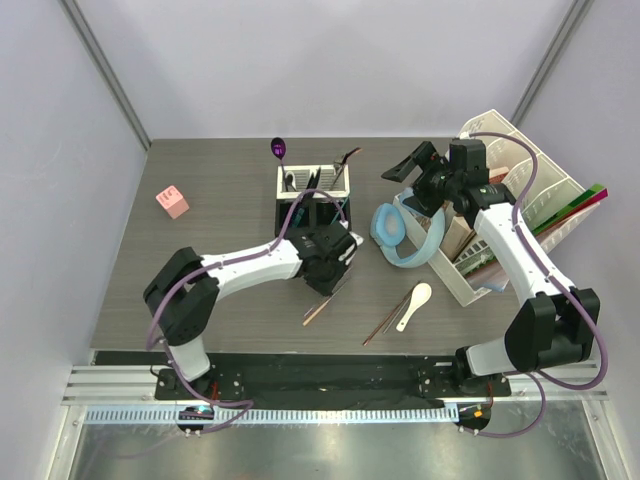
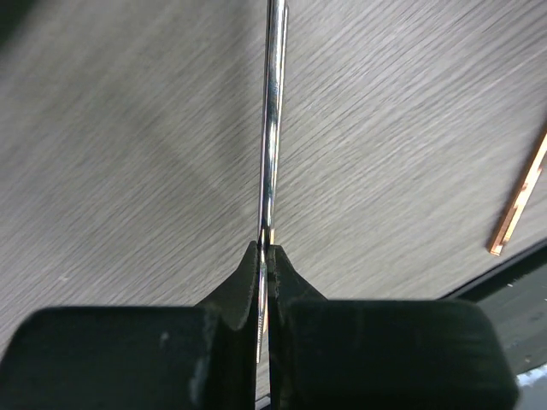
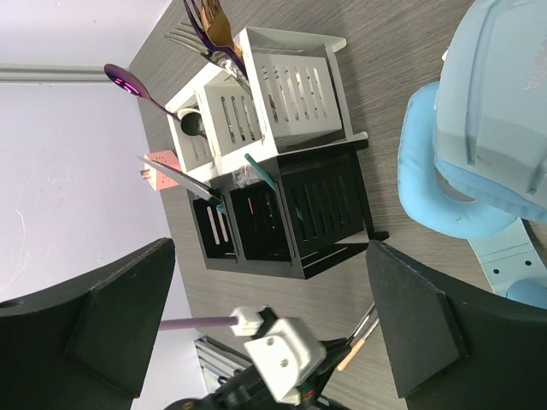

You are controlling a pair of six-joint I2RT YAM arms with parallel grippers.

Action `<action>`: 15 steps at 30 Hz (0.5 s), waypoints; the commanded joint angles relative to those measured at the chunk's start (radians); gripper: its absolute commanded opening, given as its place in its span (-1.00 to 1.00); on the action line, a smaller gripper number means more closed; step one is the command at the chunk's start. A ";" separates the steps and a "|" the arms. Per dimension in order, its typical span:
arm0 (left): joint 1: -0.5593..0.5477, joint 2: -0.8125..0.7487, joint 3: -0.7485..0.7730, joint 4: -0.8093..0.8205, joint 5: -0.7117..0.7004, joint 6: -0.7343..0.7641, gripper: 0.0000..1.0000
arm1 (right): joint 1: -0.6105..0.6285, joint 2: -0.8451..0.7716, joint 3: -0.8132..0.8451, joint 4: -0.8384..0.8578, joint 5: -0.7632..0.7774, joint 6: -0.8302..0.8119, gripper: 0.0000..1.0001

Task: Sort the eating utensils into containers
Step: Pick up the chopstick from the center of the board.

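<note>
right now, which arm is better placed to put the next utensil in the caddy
Left. The left fingers are shut on a slim silver utensil, and the top view shows them just in front of the caddy. The right fingers stand open and empty, near the light blue ring.

Grey wood-grain worktop. Lying on it: pink block near left edge; black-and-white caddy at rear middle; light blue ring beside white rack at right. Toward front: copper-coloured stick, brown chopsticks, white spoon just beside them.
</note>
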 commanded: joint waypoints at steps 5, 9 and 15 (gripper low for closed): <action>0.019 -0.117 0.083 -0.038 0.035 0.060 -1.00 | -0.003 -0.005 0.021 0.036 -0.009 0.001 0.99; 0.045 -0.231 0.077 -0.017 0.093 0.076 -1.00 | -0.002 0.000 0.024 0.036 0.000 0.000 0.99; 0.192 -0.387 0.094 0.078 0.116 0.057 -1.00 | -0.003 0.001 0.025 0.036 0.006 0.003 0.99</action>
